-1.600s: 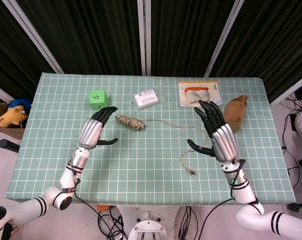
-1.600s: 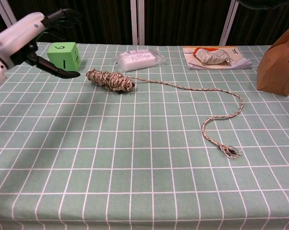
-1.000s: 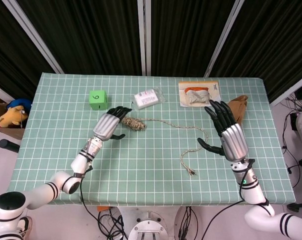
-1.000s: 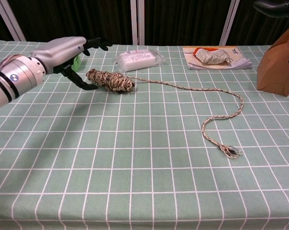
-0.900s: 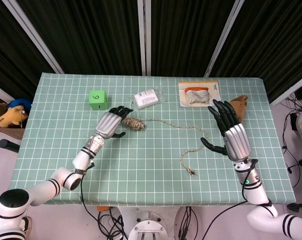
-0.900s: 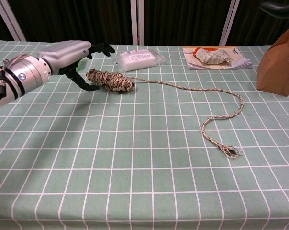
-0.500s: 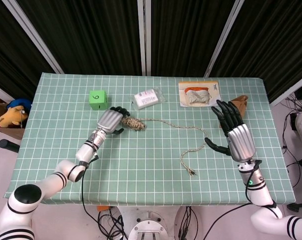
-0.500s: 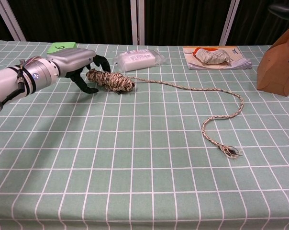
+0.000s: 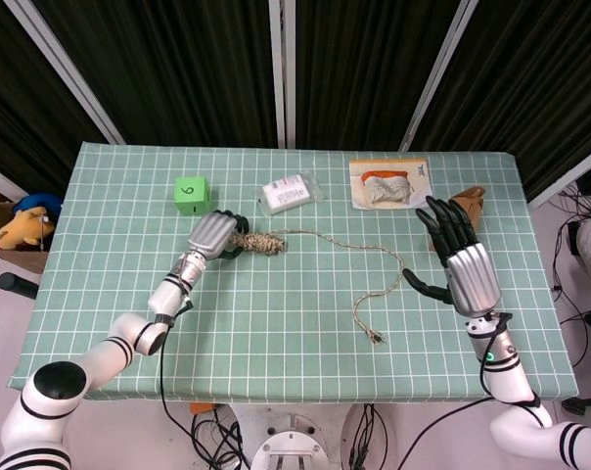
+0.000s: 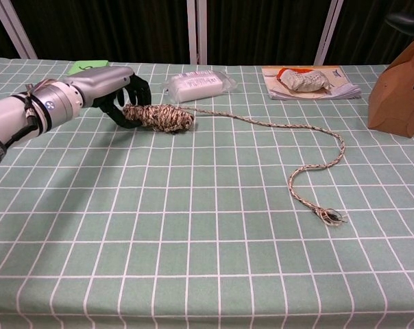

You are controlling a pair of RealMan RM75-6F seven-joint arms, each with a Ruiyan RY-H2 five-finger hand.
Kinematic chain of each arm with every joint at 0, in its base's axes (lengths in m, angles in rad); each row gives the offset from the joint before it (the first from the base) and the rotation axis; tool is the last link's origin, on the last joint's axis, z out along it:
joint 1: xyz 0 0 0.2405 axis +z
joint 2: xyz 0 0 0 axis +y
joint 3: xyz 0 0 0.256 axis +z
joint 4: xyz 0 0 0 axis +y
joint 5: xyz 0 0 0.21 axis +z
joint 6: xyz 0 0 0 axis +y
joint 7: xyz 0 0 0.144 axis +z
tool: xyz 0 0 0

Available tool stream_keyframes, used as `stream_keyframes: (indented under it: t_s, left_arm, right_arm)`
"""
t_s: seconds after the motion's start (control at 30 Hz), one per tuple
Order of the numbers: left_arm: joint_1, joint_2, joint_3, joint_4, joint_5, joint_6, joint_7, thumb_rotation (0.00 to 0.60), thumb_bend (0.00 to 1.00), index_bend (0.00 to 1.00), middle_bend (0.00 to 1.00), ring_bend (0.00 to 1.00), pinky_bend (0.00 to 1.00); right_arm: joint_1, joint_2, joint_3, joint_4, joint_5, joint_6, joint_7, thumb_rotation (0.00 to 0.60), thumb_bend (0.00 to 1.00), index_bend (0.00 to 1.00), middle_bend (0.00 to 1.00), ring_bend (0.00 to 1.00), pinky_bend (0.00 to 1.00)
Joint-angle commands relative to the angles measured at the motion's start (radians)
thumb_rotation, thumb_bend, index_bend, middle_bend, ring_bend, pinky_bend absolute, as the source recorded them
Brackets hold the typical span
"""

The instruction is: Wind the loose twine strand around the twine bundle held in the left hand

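- The left hand (image 10: 104, 92) was down on the desk (image 10: 193, 226), its dark fingers (image 10: 128, 103) curled around the near end of the twine bundle (image 10: 162, 116), which lay on the green checked cloth.
- In the head view that hand (image 9: 212, 235) covered the bundle's left end (image 9: 259, 243); the rest stuck out to the right.
- The loose twine strand (image 10: 317, 147) ran from the bundle across the cloth, curved back and ended in a frayed tip (image 10: 328, 216), held by nothing.
- The right hand (image 9: 462, 262) hung well apart on the far side of the desk, fingers spread wide and holding nothing.
- Behind the bundle sat a green cube (image 9: 191, 194), a white plastic packet (image 10: 199, 86) and a flat printed package (image 10: 310, 81).
- A brown paper bag (image 10: 400, 72) stood at the right edge, just beyond the right hand's fingertips in the head view.
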Motion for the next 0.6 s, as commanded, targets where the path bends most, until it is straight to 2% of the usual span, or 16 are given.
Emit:
stream_keyframes:
  t_s: [0.03,0.23,0.4,0.47,0.6]
  left_arm:
    - [0.002,-0.005,-0.005,-0.003,-0.012,-0.003,-0.047,0.600,0.33,0.53,0.51,0.42,0.46]
    - [0.009,0.008,-0.003,-0.026,-0.007,0.006,-0.147,0.600,0.37,0.66,0.64,0.54,0.56]
    - [0.016,0.055,-0.009,-0.103,-0.006,0.001,-0.303,0.600,0.40,0.74,0.72,0.61,0.63]
    - [0.017,0.080,-0.008,-0.135,0.000,-0.004,-0.356,0.600,0.40,0.74,0.72,0.62,0.63]
    - [0.026,0.111,0.005,-0.172,0.024,0.028,-0.389,0.600,0.40,0.75,0.72,0.62,0.64]
  right_arm:
    - [-0.002,0.002,-0.002,0.000,0.004,0.000,0.000,0.600,0.19,0.00,0.00,0.00,0.00]
    - [-0.008,0.010,-0.007,0.002,0.007,0.003,0.000,0.600,0.19,0.00,0.00,0.00,0.00]
    - [-0.011,0.028,-0.027,-0.011,0.006,-0.021,-0.017,0.600,0.19,0.00,0.00,0.00,0.00]
    - [-0.010,0.047,-0.053,-0.026,-0.001,-0.055,-0.045,0.600,0.19,0.06,0.00,0.00,0.00]
    - [-0.008,0.090,-0.114,-0.068,-0.005,-0.150,-0.144,0.600,0.19,0.26,0.00,0.00,0.00]
